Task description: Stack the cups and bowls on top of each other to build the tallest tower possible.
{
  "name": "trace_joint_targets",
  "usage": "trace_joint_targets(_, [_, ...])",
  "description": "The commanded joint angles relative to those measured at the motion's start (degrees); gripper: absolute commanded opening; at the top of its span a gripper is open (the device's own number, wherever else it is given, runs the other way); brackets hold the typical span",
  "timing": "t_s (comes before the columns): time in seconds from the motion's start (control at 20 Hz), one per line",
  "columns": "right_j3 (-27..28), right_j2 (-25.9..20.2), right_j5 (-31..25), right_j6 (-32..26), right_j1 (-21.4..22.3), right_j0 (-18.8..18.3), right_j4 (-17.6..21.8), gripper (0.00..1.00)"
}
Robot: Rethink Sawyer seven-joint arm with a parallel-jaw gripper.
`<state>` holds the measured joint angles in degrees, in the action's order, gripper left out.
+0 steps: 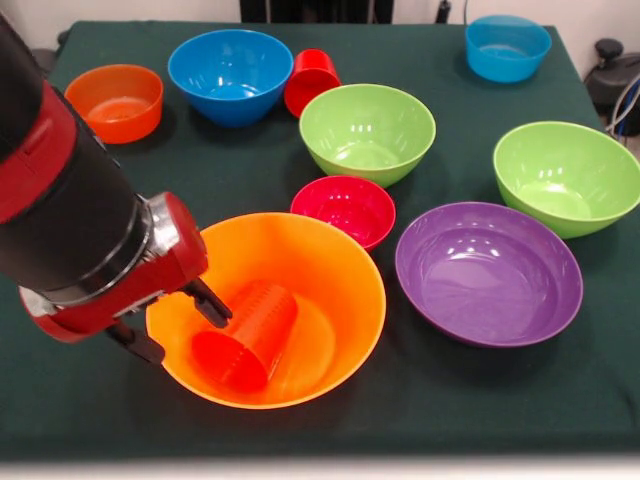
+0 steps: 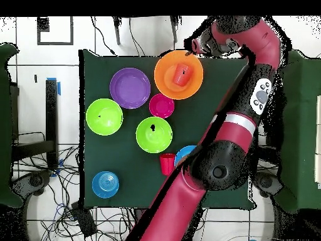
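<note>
Orange and widest, the big orange bowl (image 1: 340, 270) holds the orange cup (image 1: 250, 335) lying tipped inside it. Your gripper (image 1: 178, 322) hangs at that bowl's rim with jaws apart, gripping nothing. A sideways cup may roll away from your grasp, and the small crimson bowl (image 1: 343, 208) touching the rim could get knocked.

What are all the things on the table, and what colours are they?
Big orange bowl: one, orange, front of the table.
Orange cup: one, orange, tipped over inside the big orange bowl.
Crimson bowl: one, crimson, just behind the big orange bowl.
Purple bowl: one, purple, right of the big orange bowl.
Green bowls: two, lime green, middle and right.
Blue bowls: two, blue, at the back.
Small orange bowl: one, orange, back left.
Red cup: one, red, between a blue and a green bowl.
Table: one, dark green cloth.
Gripper: one, black fingers, open at the big orange bowl's left rim.
</note>
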<state>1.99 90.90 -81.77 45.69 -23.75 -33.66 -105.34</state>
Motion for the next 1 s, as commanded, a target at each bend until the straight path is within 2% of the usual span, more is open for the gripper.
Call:
trace_joint_targets(0.05, [1.0, 11.2, 2.4, -17.0, -1.6, 0.3, -4.9, 1.0])
trace_joint_targets(0.25, [1.1, 12.8, 1.7, -17.0, -1.2, 0.3, -6.8, 1.0])
trace_joint_targets(0.35, [1.3, 9.2, 2.1, -16.8, -1.7, 0.3, -4.2, 1.0])
trace_joint_targets(0.55, [1.6, 5.9, 1.6, -17.5, -2.0, 0.2, -1.0, 1.0])
trace_joint_targets(0.85, [1.5, 6.1, 2.8, -17.5, -4.0, -0.3, -1.9, 1.0])
trace_joint_targets(1.0, [1.6, 5.2, 2.9, -17.9, -4.3, -0.2, -0.9, 1.0])
